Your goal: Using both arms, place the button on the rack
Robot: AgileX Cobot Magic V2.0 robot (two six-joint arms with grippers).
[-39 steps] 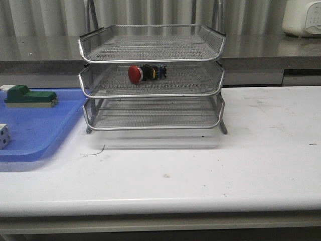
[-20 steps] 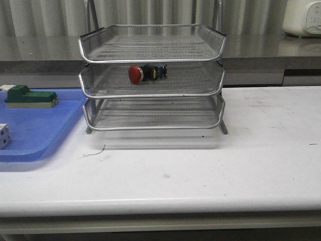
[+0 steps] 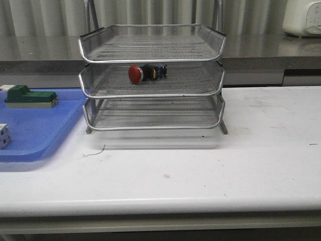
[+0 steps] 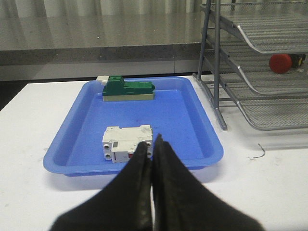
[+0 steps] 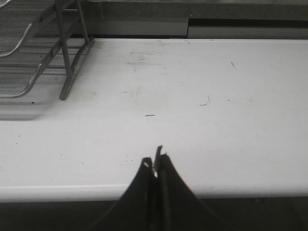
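Red-capped button (image 3: pixel 145 73) lying sideways on middle tier of wire-mesh rack (image 3: pixel 152 93); left fingers (image 4: pixel 152 159) and right fingers (image 5: pixel 156 168) pressed together, holding nothing, above white bench (image 3: pixel 210 165).

Neither arm appears anywhere in the front view. Each shows only in its own wrist view, at the bottom centre of the frame. The left arm's black, wedge-shaped end effector (image 4: pixel 152 144) rises from the lower edge as two dark fingers (image 4: pixel 140 163) pressed flat together, only a thin seam between them, nothing held. The right arm's black end effector (image 5: pixel 155 166) likewise tapers up from the bottom edge, its two fingers (image 5: pixel 166 180) closed against each other with the tips meeting at a narrow point and no object between them. Wrists and arm links lie out of frame in both views.
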